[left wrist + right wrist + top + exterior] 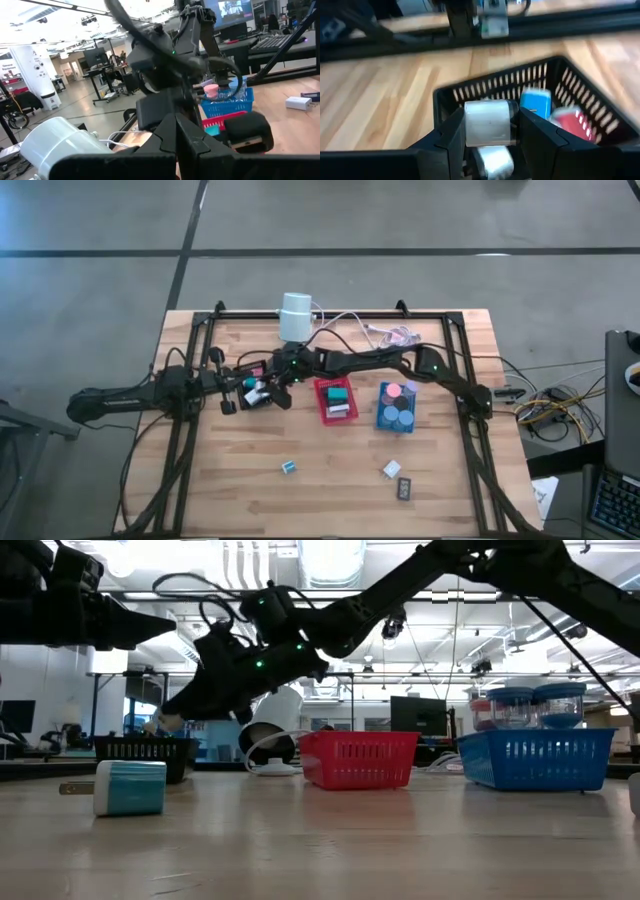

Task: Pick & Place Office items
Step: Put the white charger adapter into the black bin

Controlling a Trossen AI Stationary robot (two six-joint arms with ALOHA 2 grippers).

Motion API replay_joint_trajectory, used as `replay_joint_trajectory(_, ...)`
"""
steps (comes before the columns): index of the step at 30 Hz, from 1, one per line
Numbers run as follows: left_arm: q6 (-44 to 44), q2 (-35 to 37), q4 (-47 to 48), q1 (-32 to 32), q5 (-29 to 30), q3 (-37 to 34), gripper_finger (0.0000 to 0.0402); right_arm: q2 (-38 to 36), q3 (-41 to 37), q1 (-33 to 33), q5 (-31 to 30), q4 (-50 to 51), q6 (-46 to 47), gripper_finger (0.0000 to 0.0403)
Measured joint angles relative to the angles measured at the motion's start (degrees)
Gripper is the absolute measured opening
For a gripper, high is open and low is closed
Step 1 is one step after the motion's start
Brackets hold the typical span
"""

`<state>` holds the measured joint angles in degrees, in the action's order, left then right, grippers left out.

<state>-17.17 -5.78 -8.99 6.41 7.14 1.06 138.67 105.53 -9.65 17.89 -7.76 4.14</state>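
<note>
The right gripper (490,131) is clamped on a small pale grey, round-cornered block (487,122), its two dark fingers pressing the block's short ends so the long axis runs straight across from finger to finger; directly beyond and below the block lies the black slotted plastic tray (495,82), already holding a blue-and-white block (536,106) and a reddish piece (570,122). In the high view this gripper (268,385) sits left of centre, over that black tray (255,393); so the held item looks to be above its target, and the coming move is most likely a short descent and release rather than any sideways travel.

The left gripper (228,385) is pressed together on nothing visible, waiting just left of the tray.

Other office items remain loose in the lower middle of the high view: a teal-and-white cube (288,467), a white block (391,469) and a dark rectangular piece (405,489), all nearer the right arm; the red mesh tray (322,402) and blue mesh tray (382,406) sit centre.
</note>
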Motion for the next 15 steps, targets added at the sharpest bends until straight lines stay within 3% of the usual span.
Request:
replay_joint_trajectory(8,0.0,0.0,0.0,0.0,0.0,0.0,0.0,2.82,7.15,0.83,-0.04,10.71,-3.24,0.0149)
replay_joint_trajectory(15,0.0,0.0,0.02,-0.01,0.01,0.0,0.0,2.75,7.5,0.75,-0.04,11.9,-3.92,0.0189)
